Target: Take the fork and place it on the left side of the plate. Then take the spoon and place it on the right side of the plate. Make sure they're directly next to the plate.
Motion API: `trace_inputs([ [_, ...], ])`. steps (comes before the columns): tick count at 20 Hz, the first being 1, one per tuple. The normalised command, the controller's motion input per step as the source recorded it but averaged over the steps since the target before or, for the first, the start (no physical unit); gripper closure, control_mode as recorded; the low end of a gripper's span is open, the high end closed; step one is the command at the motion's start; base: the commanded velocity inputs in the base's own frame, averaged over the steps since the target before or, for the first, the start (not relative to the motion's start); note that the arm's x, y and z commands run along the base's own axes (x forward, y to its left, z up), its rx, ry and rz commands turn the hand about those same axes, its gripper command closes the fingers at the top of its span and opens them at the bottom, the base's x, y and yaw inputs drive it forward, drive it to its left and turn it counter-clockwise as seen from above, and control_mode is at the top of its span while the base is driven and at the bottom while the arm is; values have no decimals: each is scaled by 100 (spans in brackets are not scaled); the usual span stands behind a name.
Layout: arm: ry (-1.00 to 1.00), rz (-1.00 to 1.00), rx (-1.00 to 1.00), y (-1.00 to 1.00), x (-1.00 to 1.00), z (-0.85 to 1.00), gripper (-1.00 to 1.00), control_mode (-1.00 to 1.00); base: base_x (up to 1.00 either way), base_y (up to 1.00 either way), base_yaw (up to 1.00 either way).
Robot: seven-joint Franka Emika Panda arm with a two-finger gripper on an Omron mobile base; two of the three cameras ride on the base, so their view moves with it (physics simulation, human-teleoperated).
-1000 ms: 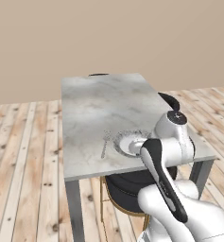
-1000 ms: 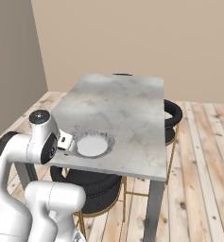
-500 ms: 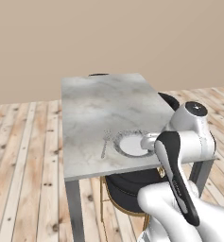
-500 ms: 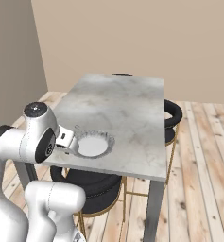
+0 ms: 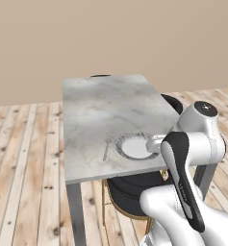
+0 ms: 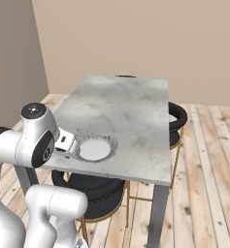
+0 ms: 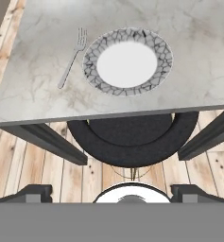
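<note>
The plate [image 7: 90, 66], with a grey speckled rim and a white centre, lies near the front edge of the marble table [image 7: 33, 85]. The thin silver fork [image 7: 72, 57] rests just left of it, tines pointing away from me. In the left base view the fork [image 5: 107, 146] lies beside the plate [image 5: 120, 144] on its left. The plate [image 6: 111, 144] also sits close to the table's near edge in the right base view. My gripper [image 7: 111, 189] hangs open and empty, pulled back off the table's front edge, above a stool. The spoon is out of view.
A round black stool [image 7: 132, 142] with gold legs stands under the table's front edge, below my hand. A second black chair [image 6: 177, 116] sits at the table's right side. The grey table legs [image 7: 47, 139] frame the stool, over a wooden plank floor.
My arm has drawn back from over the plate toward the base. The fork and plate have stayed where they were, and the gripper has remained open.
</note>
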Motion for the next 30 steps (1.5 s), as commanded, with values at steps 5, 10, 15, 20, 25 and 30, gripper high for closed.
trace_inputs([
  [5, 0, 0, 0, 0, 0, 0, -100, -100, 0, 0, 0],
  [10, 0, 0, 0, 0, 0, 0, -100, -100, 0, 0, 0],
  [15, 0, 0, 0, 0, 0, 0, -100, -100, 0, 0, 0],
  [20, 0, 0, 0, 0, 0, 0, -100, -100, 0, 0, 0],
  [25, 0, 0, 0, 0, 0, 0, -100, 100, 0, 0, 0],
  [30, 0, 0, 0, 0, 0, 0, -100, 100, 0, 0, 0],
])
